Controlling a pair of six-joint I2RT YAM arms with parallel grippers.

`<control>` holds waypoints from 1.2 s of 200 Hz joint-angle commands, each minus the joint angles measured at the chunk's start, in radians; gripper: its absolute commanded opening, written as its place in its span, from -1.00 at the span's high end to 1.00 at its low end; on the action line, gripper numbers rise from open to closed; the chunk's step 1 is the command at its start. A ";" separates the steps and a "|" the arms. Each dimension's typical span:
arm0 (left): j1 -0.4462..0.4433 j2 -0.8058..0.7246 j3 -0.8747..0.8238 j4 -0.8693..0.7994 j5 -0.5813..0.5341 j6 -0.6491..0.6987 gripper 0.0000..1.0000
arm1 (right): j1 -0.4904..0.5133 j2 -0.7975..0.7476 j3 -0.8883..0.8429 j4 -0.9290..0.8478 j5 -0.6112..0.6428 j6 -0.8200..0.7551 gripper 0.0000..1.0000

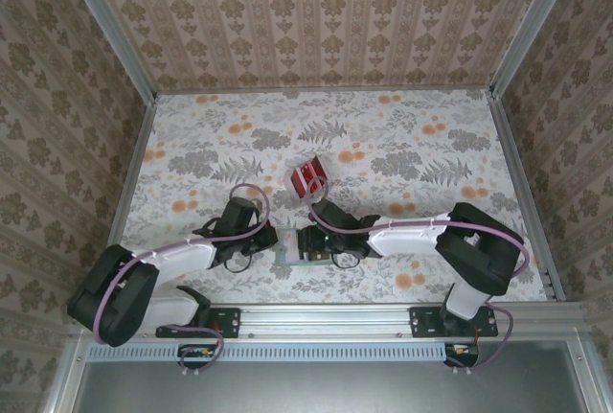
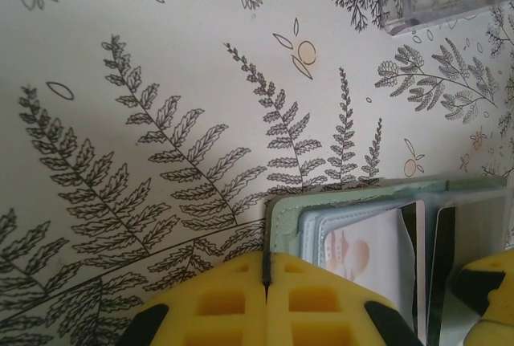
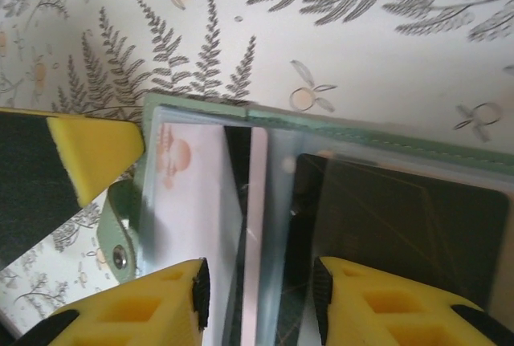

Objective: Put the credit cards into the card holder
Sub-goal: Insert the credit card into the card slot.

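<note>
Bare surface (image 1: 192,135) open beyond the left claw (image 2: 265,270), card holder (image 2: 281,217) blocking the gap between claws, credit cards (image 1: 308,178) just beyond the right claw (image 3: 259,282).

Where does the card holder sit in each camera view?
Top external: card holder low centre, just right of the left gripper.
Left wrist: lower right.
Right wrist: centre to right edge.
Shared landmark: the yellow left gripper at the holder's corner.

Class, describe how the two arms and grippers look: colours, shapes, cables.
The left arm and right arm have white shells, black joints and a looping purple cable each. The left gripper and right gripper carry yellow pads with square hollows, black behind.
</note>
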 commanded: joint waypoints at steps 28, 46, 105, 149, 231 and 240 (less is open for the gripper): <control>-0.012 0.036 -0.013 -0.079 0.014 0.001 1.00 | -0.019 -0.031 0.063 -0.168 -0.035 -0.128 0.56; -0.012 0.036 -0.013 -0.077 0.014 0.000 1.00 | -0.001 -0.010 0.111 -0.239 0.003 -0.163 0.74; -0.012 0.036 -0.018 -0.073 0.013 -0.001 1.00 | 0.019 0.084 0.186 -0.291 -0.014 -0.198 0.83; -0.014 0.039 -0.022 -0.061 0.015 -0.007 1.00 | 0.032 0.155 0.216 -0.284 -0.031 -0.196 0.84; -0.017 0.029 -0.023 -0.065 0.009 -0.008 1.00 | 0.030 0.147 0.226 -0.324 -0.011 -0.212 0.84; -0.017 0.022 -0.020 -0.082 0.000 -0.002 1.00 | 0.019 0.133 0.205 -0.325 -0.007 -0.212 0.84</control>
